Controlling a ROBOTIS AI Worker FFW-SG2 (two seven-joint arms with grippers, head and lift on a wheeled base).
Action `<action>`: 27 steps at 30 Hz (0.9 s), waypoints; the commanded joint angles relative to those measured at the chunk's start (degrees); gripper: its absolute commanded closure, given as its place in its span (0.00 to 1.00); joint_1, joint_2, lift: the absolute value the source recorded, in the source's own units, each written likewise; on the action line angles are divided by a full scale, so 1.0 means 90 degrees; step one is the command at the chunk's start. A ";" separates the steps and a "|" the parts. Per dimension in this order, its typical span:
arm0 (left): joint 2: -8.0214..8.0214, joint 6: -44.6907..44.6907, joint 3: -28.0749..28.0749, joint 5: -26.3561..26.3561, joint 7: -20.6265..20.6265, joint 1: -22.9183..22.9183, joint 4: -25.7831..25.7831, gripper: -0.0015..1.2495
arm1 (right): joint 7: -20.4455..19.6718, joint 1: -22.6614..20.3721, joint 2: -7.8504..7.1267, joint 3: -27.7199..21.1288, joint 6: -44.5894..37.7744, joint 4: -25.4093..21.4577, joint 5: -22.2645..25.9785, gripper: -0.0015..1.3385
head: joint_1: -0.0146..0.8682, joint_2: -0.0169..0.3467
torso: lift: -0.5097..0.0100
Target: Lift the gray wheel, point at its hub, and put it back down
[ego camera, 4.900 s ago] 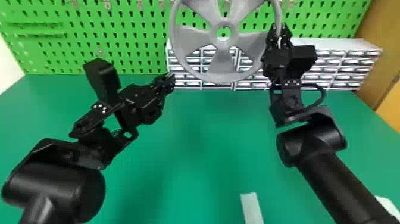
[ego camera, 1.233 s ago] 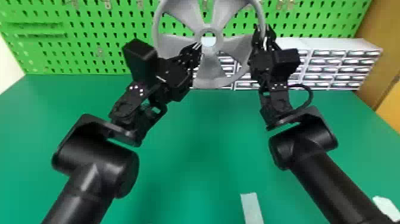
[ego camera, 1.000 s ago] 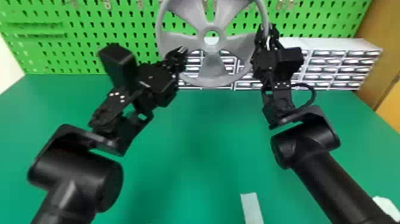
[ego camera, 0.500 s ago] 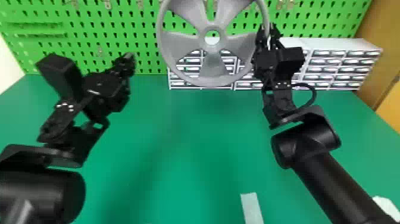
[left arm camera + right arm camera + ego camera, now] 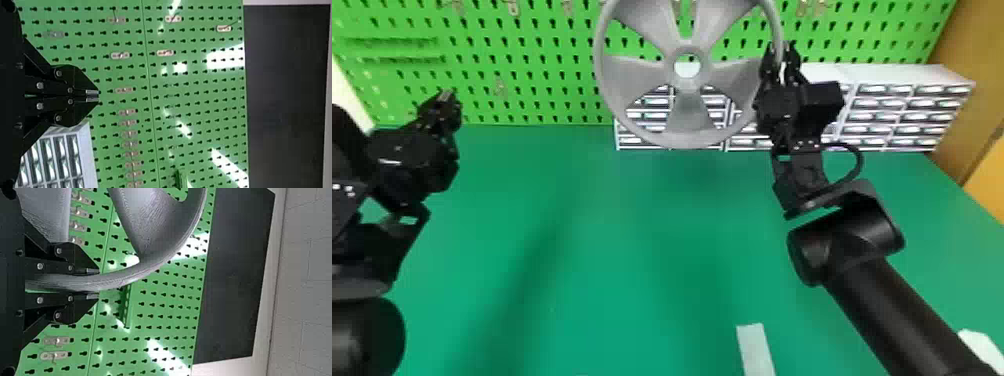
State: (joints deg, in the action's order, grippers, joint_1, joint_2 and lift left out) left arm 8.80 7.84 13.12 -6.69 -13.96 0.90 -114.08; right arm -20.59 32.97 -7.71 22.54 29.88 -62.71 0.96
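We log the right pincer point(image 5: 783, 54) clamped on the gray wheel point(image 5: 688, 117) by its rim point(image 5: 117, 279), the wheel hanging left of that pincer above the green table point(image 5: 622, 280); left pincer point(image 5: 449, 96) closed, well apart.

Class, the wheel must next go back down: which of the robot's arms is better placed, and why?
Probably the right. Its pincer grips the rim of the raised gray wheel, above the green table. The left pincer is empty, off to the wheel's left.
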 commanded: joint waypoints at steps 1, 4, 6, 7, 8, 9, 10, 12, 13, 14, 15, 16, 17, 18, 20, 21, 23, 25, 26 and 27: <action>-0.0020 0.0027 0.0115 0.0060 -0.0002 0.0008 -0.0020 0.98 | 0.0002 -0.0001 -0.0002 0.0024 -0.0010 -0.0005 0.0010 0.99 | 0.80 0.18 | 0.81; -0.0010 0.0027 0.0076 0.0070 -0.0002 -0.0002 -0.0020 0.98 | 0.0002 -0.0001 -0.0002 0.0034 -0.0010 -0.0005 0.0010 0.99 | 0.80 0.18 | 0.81; -0.0010 0.0027 0.0056 0.0079 -0.0002 -0.0002 -0.0020 0.98 | 0.0002 -0.0001 -0.0002 0.0034 -0.0010 -0.0005 0.0010 0.99 | 0.80 0.18 | 0.81; -0.0020 0.0027 0.0056 0.0079 -0.0002 -0.0002 -0.0020 0.98 | 0.0002 -0.0001 -0.0002 0.0044 -0.0010 -0.0005 0.0010 0.99 | 0.80 0.18 | 0.81; -0.0020 0.0037 0.0046 0.0099 0.0008 -0.0002 -0.0010 0.98 | 0.0002 -0.0001 -0.0002 0.0044 -0.0010 -0.0005 0.0020 0.99 | 0.80 0.18 | 0.81; -0.0020 0.0037 0.0046 0.0118 -0.0002 -0.0002 -0.0020 0.98 | 0.0002 -0.0011 -0.0012 0.0054 -0.0030 -0.0014 0.0030 0.99 | 0.80 0.18 | 0.81; -0.0020 0.0037 0.0046 0.0138 -0.0002 -0.0002 -0.0010 0.98 | 0.0002 -0.0011 -0.0022 0.0073 -0.0069 -0.0024 0.0059 0.99 | 0.80 0.18 | 0.81; -0.0020 0.0037 0.0046 0.0138 -0.0002 -0.0012 -0.0020 0.98 | 0.0002 -0.0031 -0.0051 0.0132 -0.0235 -0.0131 0.0147 0.99 | 0.80 0.18 | 0.81; -0.0020 0.0037 0.0037 0.0138 -0.0002 -0.0012 -0.0020 0.98 | 0.0002 -0.0050 -0.0071 0.0161 -0.0352 -0.0200 0.0186 0.99 | 0.80 0.18 | 0.81; -0.0020 0.0047 0.0037 0.0138 -0.0002 -0.0012 -0.0010 0.98 | 0.0012 -0.0079 -0.0080 0.0181 -0.0449 -0.0258 0.0225 0.99 | 0.80 0.18 | 0.81; -0.0010 0.0047 0.0027 0.0128 0.0008 -0.0012 -0.0010 0.98 | 0.0051 -0.0089 -0.0090 0.0190 -0.0567 -0.0317 0.0284 0.99 | 0.80 0.18 | 0.81; -0.0020 0.0047 0.0027 0.0128 -0.0002 -0.0002 -0.0010 0.98 | 0.0129 -0.0099 -0.0100 0.0190 -0.0694 -0.0385 0.0342 0.99 | 0.80 0.18 | 0.81; -0.0010 0.0047 0.0027 0.0138 -0.0002 -0.0002 -0.0010 0.98 | 0.0266 -0.0119 -0.0100 0.0181 -0.0918 -0.0493 0.0440 0.99 | 0.80 0.18 | 0.81; -0.0020 0.0057 0.0027 0.0138 0.0008 -0.0002 -0.0010 0.98 | 0.0373 -0.0138 -0.0100 0.0161 -0.1153 -0.0590 0.0489 0.99 | 0.80 0.18 | 0.81; -0.0020 0.0066 0.0027 0.0148 0.0008 -0.0002 -0.0010 0.98 | 0.0549 -0.0216 -0.0100 0.0103 -0.1670 -0.0883 0.0577 0.99 | 0.80 0.18 | 0.81; -0.0020 0.0066 0.0017 0.0148 0.0008 -0.0002 -0.0010 0.98 | 0.0608 -0.0255 -0.0110 0.0083 -0.1895 -0.1010 0.0606 0.99 | 0.80 0.18 | 0.81; -0.0030 0.0066 -0.0003 0.0148 0.0008 -0.0002 -0.0010 0.98 | 0.0754 -0.0324 -0.0100 0.0034 -0.2559 -0.1333 0.0704 0.99 | 0.80 0.18 | 0.81; -0.0030 0.0066 -0.0003 0.0148 0.0008 -0.0002 -0.0010 0.98 | 0.0881 -0.0392 -0.0080 -0.0024 -0.3360 -0.1694 0.0753 0.99 | 0.80 0.18 | 0.81; -0.0030 0.0066 -0.0003 0.0148 0.0008 -0.0012 -0.0010 0.98 | 0.0950 -0.0412 -0.0071 -0.0063 -0.3701 -0.1831 0.0753 0.99 | 0.80 0.18 | 0.81; -0.0030 0.0066 -0.0003 0.0148 0.0008 -0.0012 -0.0010 0.98 | 0.1018 -0.0431 -0.0061 -0.0083 -0.3985 -0.1958 0.0753 0.99 | 0.80 0.18 | 0.81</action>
State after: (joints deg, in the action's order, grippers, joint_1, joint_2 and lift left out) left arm 8.53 8.43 13.15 -5.36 -13.88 0.86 -114.18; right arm -12.75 30.02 -8.59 22.76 5.71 -75.13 7.20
